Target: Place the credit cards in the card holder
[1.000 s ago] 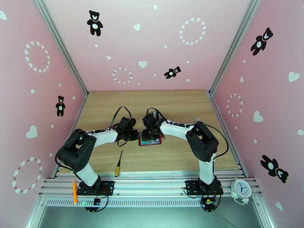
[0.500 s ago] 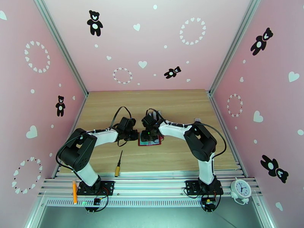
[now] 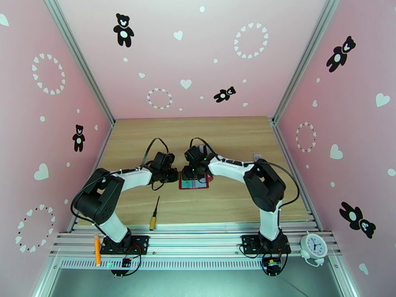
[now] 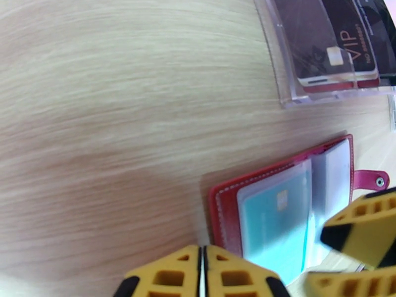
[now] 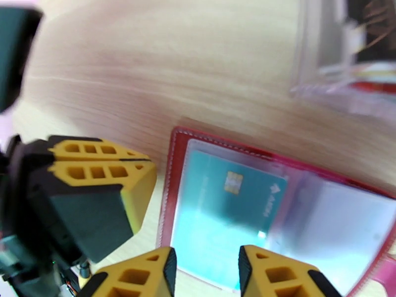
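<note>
Risk: the teal card [image 5: 222, 209] may not be fully seated in its clear sleeve. A push from the right gripper [image 5: 205, 273], jaws narrowly apart and empty, could skid the unpinned card holder [image 5: 167, 194] or buckle the sleeve.

Left gripper [image 4: 203, 273] is pinched closed on nothing, with the holder's red edge just ahead-right of its tips. The teal card is directly ahead of the right fingertips. Black cards [image 4: 341, 40] sit in the clear rack [image 4: 284, 90], well beyond.

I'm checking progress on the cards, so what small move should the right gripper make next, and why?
Probably lift the right gripper clear, toward the black cards in the clear rack: its jaws stand open holding nothing, and the teal card already lies under the clear sleeve of the card holder.
</note>
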You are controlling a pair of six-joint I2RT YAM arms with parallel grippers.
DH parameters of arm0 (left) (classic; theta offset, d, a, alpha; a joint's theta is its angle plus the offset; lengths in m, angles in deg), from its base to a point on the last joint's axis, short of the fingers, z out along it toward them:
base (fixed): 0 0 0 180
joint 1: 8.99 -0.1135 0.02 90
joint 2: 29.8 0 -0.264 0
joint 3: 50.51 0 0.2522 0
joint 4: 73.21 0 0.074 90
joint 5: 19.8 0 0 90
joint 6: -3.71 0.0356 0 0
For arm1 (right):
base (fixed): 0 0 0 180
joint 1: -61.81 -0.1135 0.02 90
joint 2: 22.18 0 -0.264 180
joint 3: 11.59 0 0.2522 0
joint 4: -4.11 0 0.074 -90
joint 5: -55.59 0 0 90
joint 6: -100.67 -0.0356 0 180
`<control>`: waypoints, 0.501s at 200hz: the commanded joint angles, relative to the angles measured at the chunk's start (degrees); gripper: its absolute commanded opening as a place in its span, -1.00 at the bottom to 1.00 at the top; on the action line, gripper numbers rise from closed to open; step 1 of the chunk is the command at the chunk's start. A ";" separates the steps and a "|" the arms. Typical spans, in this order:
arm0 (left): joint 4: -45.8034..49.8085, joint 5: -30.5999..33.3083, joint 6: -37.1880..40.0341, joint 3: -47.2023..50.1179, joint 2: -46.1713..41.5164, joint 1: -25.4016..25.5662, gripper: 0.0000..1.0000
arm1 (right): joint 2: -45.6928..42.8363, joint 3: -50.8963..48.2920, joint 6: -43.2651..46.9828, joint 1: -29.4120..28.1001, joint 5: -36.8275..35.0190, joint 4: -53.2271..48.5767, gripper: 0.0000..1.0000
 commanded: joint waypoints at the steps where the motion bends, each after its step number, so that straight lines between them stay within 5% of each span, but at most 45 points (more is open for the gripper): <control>1: -1.01 0.48 -0.50 1.52 -3.84 -0.33 -0.72 | -3.69 -2.64 2.92 2.24 -3.03 -2.98 -0.22; 100: 1.96 2.07 -7.31 2.85 -10.54 9.96 -0.38 | -3.40 -5.62 7.06 4.86 -4.51 -3.01 -0.19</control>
